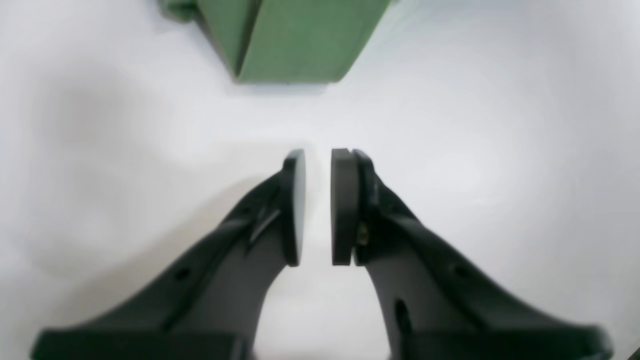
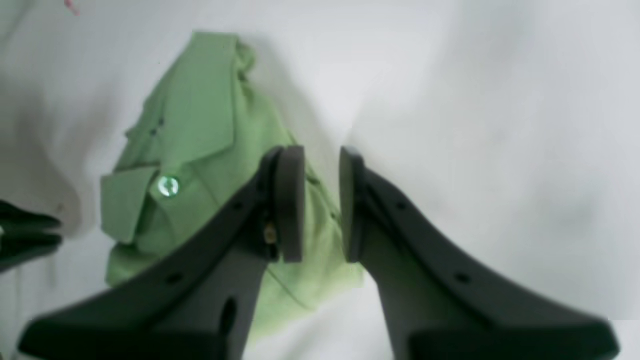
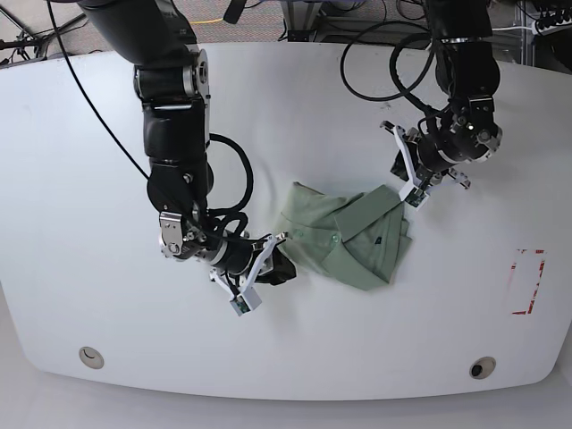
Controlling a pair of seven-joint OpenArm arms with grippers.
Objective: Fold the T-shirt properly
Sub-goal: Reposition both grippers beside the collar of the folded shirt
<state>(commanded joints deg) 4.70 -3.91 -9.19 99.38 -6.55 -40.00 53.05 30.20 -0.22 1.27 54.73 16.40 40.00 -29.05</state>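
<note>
Green shirt (image 1: 290, 40) blurred, cropped at frame top.

Soft matt cloth shirt (image 3: 344, 237)

A robotics lab is being shown: two black robot arms (image 3: 174, 134) are being operated over a broad white table (image 3: 80, 223) with rounded corners. Black cables (image 3: 375, 54) are being trailed across its far edge, a power strip (image 3: 554, 22) is being kept on the floor behind, and a red outline (image 3: 527, 281) is being displayed on the tabletop.
</note>
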